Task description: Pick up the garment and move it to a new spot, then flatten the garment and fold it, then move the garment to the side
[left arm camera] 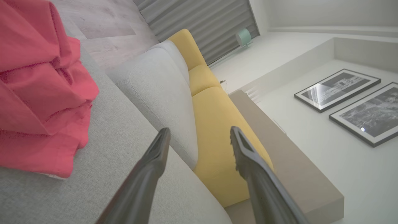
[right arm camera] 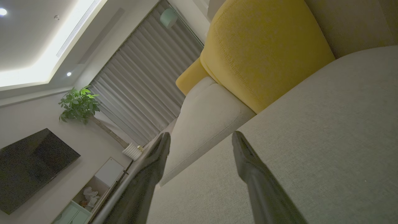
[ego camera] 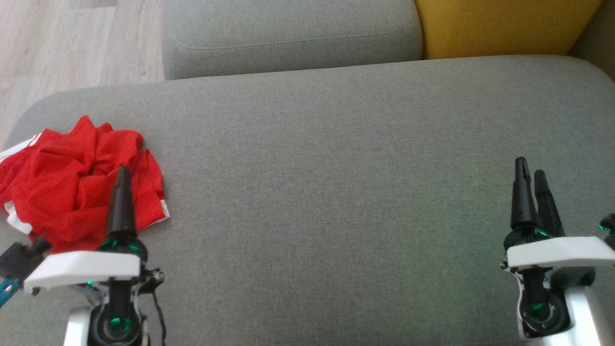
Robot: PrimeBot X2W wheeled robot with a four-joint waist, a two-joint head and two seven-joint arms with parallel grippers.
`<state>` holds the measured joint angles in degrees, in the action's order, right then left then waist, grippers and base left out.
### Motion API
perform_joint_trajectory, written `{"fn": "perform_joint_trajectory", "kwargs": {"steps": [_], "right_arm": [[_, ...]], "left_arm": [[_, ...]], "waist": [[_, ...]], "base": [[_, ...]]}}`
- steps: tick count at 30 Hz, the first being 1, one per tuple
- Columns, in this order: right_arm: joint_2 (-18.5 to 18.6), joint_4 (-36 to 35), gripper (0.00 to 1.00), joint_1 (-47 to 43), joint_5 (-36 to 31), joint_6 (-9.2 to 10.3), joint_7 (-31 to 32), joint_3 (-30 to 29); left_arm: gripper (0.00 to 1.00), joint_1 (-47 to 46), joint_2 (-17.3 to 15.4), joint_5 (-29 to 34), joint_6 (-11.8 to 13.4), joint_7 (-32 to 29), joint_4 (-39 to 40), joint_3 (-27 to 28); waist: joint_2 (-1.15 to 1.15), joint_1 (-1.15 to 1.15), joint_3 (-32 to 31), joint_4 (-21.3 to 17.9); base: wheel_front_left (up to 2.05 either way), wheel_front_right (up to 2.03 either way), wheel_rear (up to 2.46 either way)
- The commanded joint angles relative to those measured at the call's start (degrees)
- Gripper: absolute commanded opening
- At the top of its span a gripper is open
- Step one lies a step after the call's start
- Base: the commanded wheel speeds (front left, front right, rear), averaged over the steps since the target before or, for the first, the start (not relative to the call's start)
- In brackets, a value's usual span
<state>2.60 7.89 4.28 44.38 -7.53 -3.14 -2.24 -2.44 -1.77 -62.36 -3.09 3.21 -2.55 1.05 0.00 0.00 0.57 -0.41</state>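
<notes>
Open seat cushion (ego camera: pixel 336 168), garment (ego camera: pixel 72 182) left, backrests (ego camera: pixel 288 33) behind

The garment (ego camera: pixel 62 182) lies on the sofa seat (ego camera: pixel 336 168) at nine o'clock, left claw (ego camera: pixel 122 175) just beside it, right claw (ego camera: pixel 531 168) well apart at four o'clock, cushions (ego camera: pixel 288 33) behind at twelve.

I can't make out any writing, numbers or logos: not on the garment (ego camera: pixel 62 187), the sofa (ego camera: pixel 336 192) or the framed pictures (left arm camera: pixel 337 88).
</notes>
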Motion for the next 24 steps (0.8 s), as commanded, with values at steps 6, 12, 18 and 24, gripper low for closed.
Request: {"fn": "perform_joint_trajectory", "kwargs": {"steps": [6, 12, 18, 24], "right_arm": [[1.16, -2.91, 1.00, 3.74, -6.54, 0.02, -1.42, 2.33], [1.41, -1.19, 1.00, 3.74, -14.41, 0.02, -2.60, 4.28], [1.45, -0.43, 1.00, 4.27, -21.17, 0.03, -3.61, 5.50], [1.14, -0.52, 1.00, 4.10, -27.87, 0.03, -4.63, 5.82]], "left_arm": [[1.00, -2.64, -0.77, 7.16, 0.94, 1.43, 3.97, -1.53], [1.00, -2.46, -0.81, 16.97, 1.85, 2.60, 3.95, -5.18], [1.00, -2.29, -0.95, 25.71, 3.00, 3.61, 2.43, -7.70], [1.00, -2.45, -1.73, 32.24, 5.14, 4.61, 1.74, -9.89]], "waist": [[0.00, 0.00, 0.08, -0.16], [0.00, 0.00, 0.08, -0.32], [0.00, 0.00, 0.12, -0.27], [0.00, 0.00, 0.19, -0.16]], "base": [[0.00, 0.00, 0.00], [0.00, 0.00, 0.00], [0.00, 0.00, 0.00], [0.00, 0.00, 0.00]]}}
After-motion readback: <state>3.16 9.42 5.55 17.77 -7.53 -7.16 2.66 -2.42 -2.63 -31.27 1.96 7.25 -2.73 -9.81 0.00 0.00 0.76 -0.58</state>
